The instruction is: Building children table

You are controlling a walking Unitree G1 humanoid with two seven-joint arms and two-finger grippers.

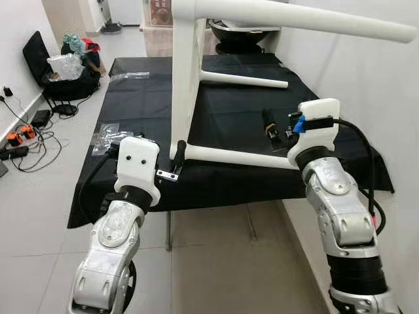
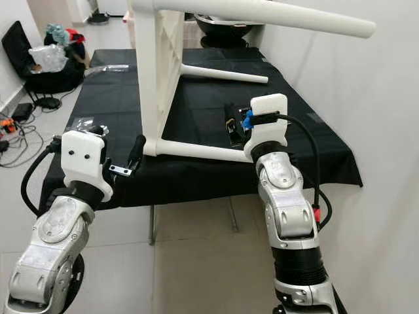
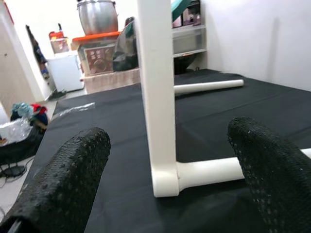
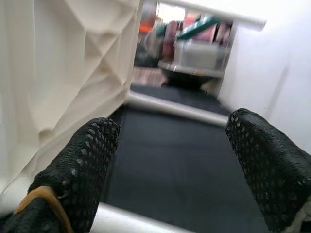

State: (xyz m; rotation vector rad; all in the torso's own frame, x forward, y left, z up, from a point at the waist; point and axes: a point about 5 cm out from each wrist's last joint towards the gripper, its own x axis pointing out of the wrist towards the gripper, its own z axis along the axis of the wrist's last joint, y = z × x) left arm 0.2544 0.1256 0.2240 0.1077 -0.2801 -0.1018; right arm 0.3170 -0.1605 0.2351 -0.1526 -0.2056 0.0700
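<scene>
A white children's table lies on its side on a black-clothed worktable (image 1: 137, 98), its top (image 1: 186, 72) standing upright. One leg (image 1: 236, 157) rests along the cloth's near side, another (image 1: 245, 80) lies farther back, and an upper leg (image 1: 308, 19) juts out overhead. My left gripper (image 3: 167, 174) is open just in front of the near corner where the lower leg meets the top, not touching it. My right gripper (image 4: 170, 165) is open too, hovering over the near leg (image 4: 121, 221), with the white top (image 4: 58, 63) close beside one of its fingers (image 4: 77, 165).
Clear plastic bags (image 1: 105, 137) lie on the cloth's left part. A black chair with bags (image 1: 49, 65) and a power strip with cables (image 1: 19, 140) sit on the floor at left. A white wall (image 1: 366, 78) runs close on the right. A dark bowl (image 1: 239, 29) stands behind.
</scene>
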